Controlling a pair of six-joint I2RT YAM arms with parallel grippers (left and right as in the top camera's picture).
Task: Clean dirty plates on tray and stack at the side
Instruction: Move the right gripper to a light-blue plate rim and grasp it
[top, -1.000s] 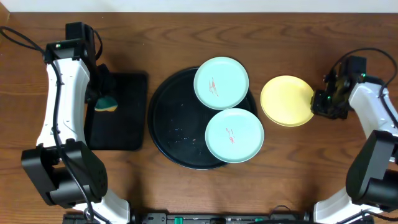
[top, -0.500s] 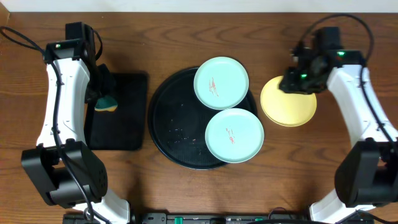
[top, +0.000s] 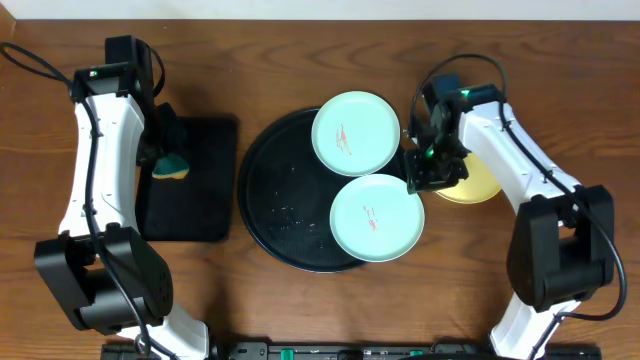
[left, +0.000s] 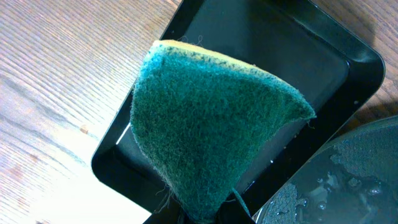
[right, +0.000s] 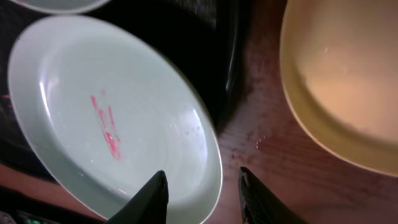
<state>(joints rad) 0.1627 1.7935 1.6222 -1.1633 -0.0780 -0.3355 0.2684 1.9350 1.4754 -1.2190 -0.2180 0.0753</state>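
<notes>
Glossy teal plate (right: 106, 124) — red streaks at centre — rim between the right gripper's (right: 204, 198) parted fingers; left gripper (top: 163, 152) clenches a green sponge (left: 211, 118).

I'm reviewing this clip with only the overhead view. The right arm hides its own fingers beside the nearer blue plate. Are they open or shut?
Observer: Open. In the right wrist view the right gripper has its fingers spread, and the rim of the nearer blue plate lies between them.
Operator: Does the yellow plate look clean?
Observer: The part of the yellow plate that shows there has no red marks. The blue one has red streaks.
Operator: And the green thing on the left?
Observer: The left wrist view shows a sponge, green scouring side over a yellow layer, pinched at its bottom end above the rectangular tray.
</notes>
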